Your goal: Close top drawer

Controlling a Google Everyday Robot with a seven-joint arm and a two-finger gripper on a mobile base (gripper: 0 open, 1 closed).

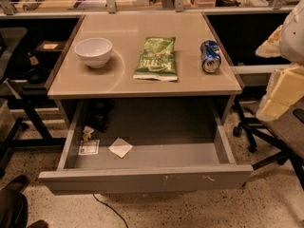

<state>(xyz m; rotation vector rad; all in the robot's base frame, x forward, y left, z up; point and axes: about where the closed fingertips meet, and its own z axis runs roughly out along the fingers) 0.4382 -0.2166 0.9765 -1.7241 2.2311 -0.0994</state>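
Observation:
The top drawer [142, 178] stands pulled far out under the beige table top [142, 84]. Its wide grey front is plain, with small white scuffs right of centre. Inside lie a white paper scrap [120, 147], a small label [89, 147] and a dark object [99, 115] at the back left. My gripper [281, 93] is with the cream-white arm at the right edge of the view, right of the drawer and above its level, not touching it.
On the table top are a white bowl [94, 51], a green snack bag [156, 58] and a blue can [210, 56] on its side. An office chair base [266, 141] stands right of the drawer. A dark shoe [14, 205] and a cable [107, 210] lie on the floor.

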